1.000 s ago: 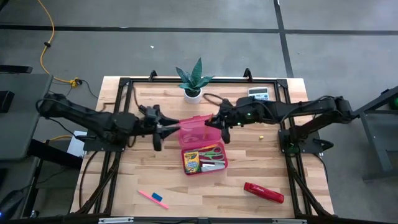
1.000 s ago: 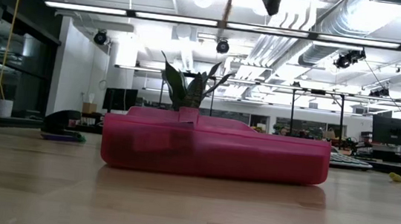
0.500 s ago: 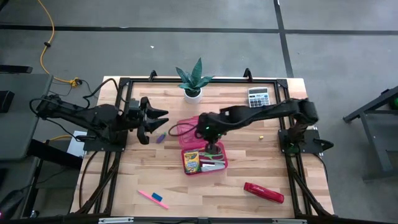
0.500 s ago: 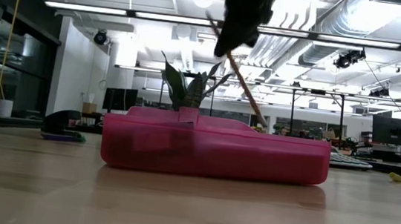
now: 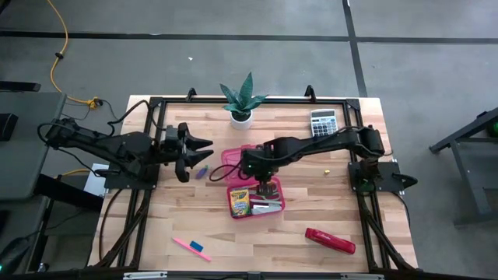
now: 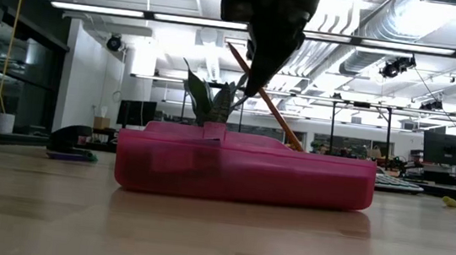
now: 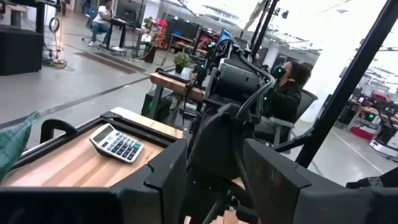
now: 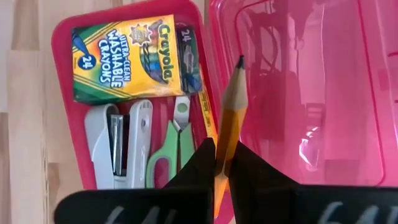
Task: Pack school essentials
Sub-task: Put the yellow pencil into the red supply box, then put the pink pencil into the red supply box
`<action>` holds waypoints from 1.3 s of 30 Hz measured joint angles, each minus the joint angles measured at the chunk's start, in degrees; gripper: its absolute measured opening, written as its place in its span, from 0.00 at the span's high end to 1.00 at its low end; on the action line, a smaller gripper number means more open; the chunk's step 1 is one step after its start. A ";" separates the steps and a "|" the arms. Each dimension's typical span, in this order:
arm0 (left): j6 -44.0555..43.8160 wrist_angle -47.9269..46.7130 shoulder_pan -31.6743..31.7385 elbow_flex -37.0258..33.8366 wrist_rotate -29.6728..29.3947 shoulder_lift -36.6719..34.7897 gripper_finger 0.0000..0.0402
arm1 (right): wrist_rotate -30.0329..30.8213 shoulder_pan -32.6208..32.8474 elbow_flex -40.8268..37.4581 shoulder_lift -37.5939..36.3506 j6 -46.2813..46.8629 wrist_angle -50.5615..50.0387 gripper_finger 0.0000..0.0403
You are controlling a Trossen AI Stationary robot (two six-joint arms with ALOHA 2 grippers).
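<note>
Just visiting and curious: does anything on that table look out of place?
Mostly tidy. A pink marker and tiny blue eraser lie loose near the table's front, away from the pink box; a small purple piece sits alone beside it.

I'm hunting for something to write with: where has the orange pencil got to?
The orange pencil is pinched in the right gripper, held slanting above the pink case near the table's middle, beside the crayon box and the scissors.

My two arms are dark, jointed and slender, with black cables looping along them. My left gripper [image 5: 196,152] ends in broad, black, blocky fingers [image 7: 166,180]; my right gripper [image 8: 221,163] has flat, matte black, angular fingers.
</note>
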 joint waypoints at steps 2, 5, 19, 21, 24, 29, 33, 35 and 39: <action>0.00 0.02 0.00 0.00 0.00 0.00 0.63 | -0.01 0.02 0.00 0.00 -0.47 -0.07 1.00; 0.00 0.02 0.00 0.00 0.00 0.00 0.63 | -0.03 0.02 0.00 0.00 -1.74 -0.15 0.99; 0.00 0.04 0.00 0.00 0.00 0.00 0.63 | 0.00 0.02 -0.09 0.00 -2.57 -0.37 0.97; 0.00 0.04 0.00 0.00 0.00 0.00 0.63 | -0.04 0.04 -0.09 0.00 -2.79 -0.37 0.97; 0.00 0.04 0.00 0.00 -0.02 0.00 0.63 | -0.07 0.07 -0.09 0.00 -2.86 -0.52 0.93; 0.00 0.04 0.00 0.00 -0.04 0.00 0.63 | -0.02 0.48 -0.11 0.02 -4.59 -0.55 0.77; 0.00 0.04 0.00 0.00 -0.06 0.00 0.63 | -0.07 0.84 -0.11 0.02 -5.85 -0.48 0.67; 0.00 0.04 0.00 0.00 -0.07 0.00 0.63 | -0.11 0.85 -0.11 0.02 -5.87 -0.49 0.64; 0.00 0.04 0.00 0.00 -0.09 0.00 0.63 | -0.11 0.62 -0.13 -0.18 -7.10 -3.45 0.60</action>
